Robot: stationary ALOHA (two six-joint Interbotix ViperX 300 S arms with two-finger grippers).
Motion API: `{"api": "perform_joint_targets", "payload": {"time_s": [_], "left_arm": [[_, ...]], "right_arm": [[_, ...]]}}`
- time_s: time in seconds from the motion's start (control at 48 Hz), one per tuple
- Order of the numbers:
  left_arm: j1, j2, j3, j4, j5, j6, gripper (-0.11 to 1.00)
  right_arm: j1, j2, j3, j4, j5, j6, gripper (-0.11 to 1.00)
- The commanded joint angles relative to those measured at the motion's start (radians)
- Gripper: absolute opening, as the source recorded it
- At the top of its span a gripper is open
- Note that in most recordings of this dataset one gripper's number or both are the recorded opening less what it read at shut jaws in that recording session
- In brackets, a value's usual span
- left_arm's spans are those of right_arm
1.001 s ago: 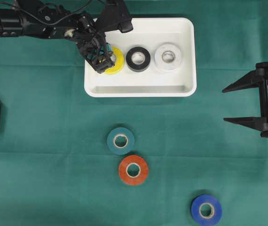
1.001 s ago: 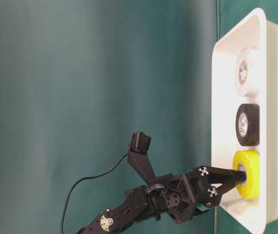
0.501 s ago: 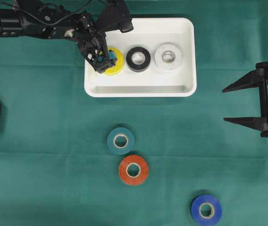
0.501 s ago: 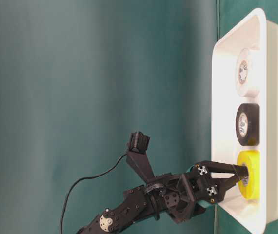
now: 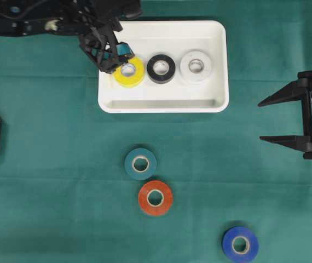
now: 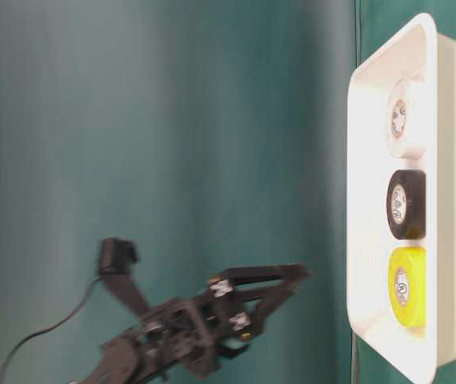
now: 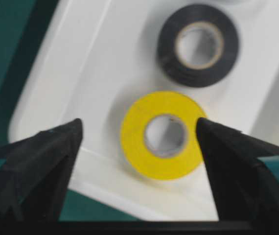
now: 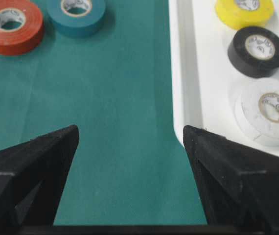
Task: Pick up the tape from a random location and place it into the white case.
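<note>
Yellow tape (image 5: 128, 72) lies flat in white case (image 5: 217, 66) beside black roll (image 5: 161, 68); left gripper (image 5: 108, 55) jaws apart above it, empty; lift clear without clipping rim; right gripper (image 5: 287, 120) wide open, idle.

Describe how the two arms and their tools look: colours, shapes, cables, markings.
Both arms are matte black. The left tool has a boxy, open-framed body with a bright blue patch and small white crossed markings; a thin black cable trails from the camera block mounted above it. The right tool ends in two long, flat, tapering black fingers on a blocky black body.
</note>
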Motion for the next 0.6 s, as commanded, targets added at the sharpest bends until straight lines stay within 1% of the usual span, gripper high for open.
{"api": "perform_joint_targets", "payload": {"time_s": [0.0,0.125,0.25,0.355,0.48,0.584], "left_arm": [[-0.012,-0.069,-0.017,0.000,0.011,0.015,0.87],[-0.014,-0.120,-0.008,0.002,0.012,0.035,0.87],[-0.012,-0.141,0.011,0.002,0.009,0.035,0.87],[-0.026,-0.149,0.023,0.000,0.009,0.035,0.87],[-0.086,-0.164,0.044,0.000,0.008,0.037,0.87],[-0.163,-0.178,0.064,0.002,0.003,0.037,0.87]], "right_arm": [[0.002,0.005,-0.031,-0.002,0.005,0.000,0.86],[0.002,0.005,-0.040,-0.002,0.012,0.000,0.86],[0.002,0.005,-0.041,-0.002,0.012,0.000,0.86],[0.002,0.005,-0.043,-0.003,0.014,0.002,0.86],[0.002,0.003,-0.048,-0.002,0.012,0.003,0.86],[0.002,0.005,-0.052,-0.003,0.014,0.003,0.86]]}}
